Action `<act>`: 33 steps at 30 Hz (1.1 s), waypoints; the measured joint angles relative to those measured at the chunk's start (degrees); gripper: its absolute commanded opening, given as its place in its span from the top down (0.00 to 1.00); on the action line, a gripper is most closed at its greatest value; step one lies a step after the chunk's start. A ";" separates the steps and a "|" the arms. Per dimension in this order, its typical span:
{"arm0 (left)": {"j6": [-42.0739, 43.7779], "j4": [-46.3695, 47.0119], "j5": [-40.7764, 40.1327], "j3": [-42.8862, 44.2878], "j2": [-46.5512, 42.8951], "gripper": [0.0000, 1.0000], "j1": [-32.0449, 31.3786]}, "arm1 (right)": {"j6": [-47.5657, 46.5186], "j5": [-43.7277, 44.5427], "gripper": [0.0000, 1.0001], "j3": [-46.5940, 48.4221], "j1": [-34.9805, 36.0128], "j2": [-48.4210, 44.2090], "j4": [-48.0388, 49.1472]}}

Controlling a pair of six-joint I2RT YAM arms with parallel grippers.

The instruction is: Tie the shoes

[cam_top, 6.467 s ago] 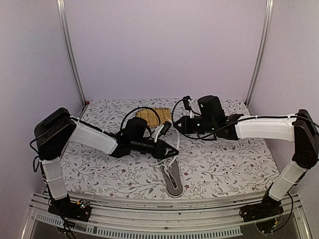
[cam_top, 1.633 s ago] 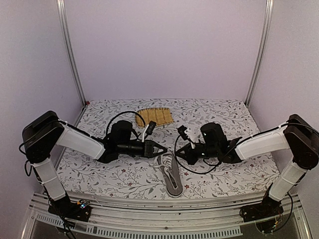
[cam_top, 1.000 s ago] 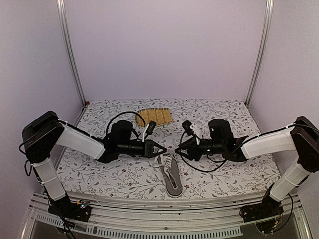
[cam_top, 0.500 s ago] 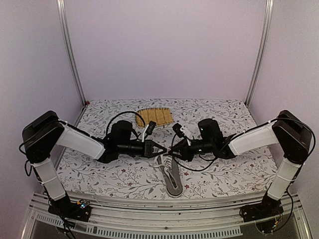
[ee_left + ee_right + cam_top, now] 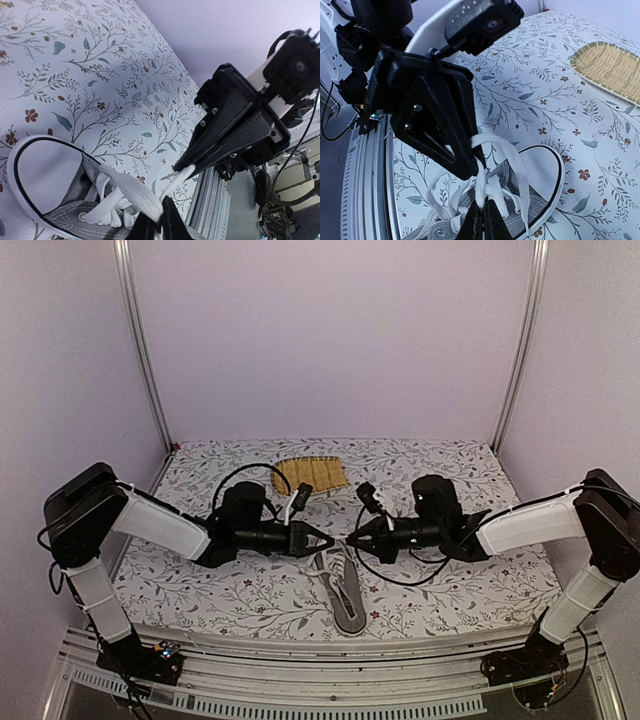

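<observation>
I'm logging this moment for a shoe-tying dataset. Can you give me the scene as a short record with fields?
shoe: small grey canvas sneaker with white rubber sole, lying on the floral tablecloth
laces: white laces, lifted in a loop above the sneaker
left gripper: jaws shut on the white laces
right gripper: jaws shut on the white laces, nearly tip to tip with the left gripper
other: yellow woven bamboo mat at the back, apart from both arms

A robotics lab cell: plain lilac walls (image 5: 330, 340), aluminium corner posts (image 5: 140, 350), a slotted metal rail (image 5: 300, 665) carrying two cabled arms (image 5: 170, 525), and a floral-clothed surface (image 5: 450, 580).
</observation>
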 measured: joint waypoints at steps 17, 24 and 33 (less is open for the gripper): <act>-0.07 -0.17 -0.11 -1.92 -0.33 0.81 0.02 | 2.86 1.68 0.98 -3.41 0.00 -10.54 -4.31; -0.15 0.13 0.44 -1.90 -0.33 1.00 -0.04 | 2.99 1.66 0.98 -3.26 0.02 -10.58 -5.70; -1.29 0.90 -2.75 -1.90 -1.75 1.00 -0.52 | 4.35 0.94 0.98 -1.29 4.98 -10.60 -7.65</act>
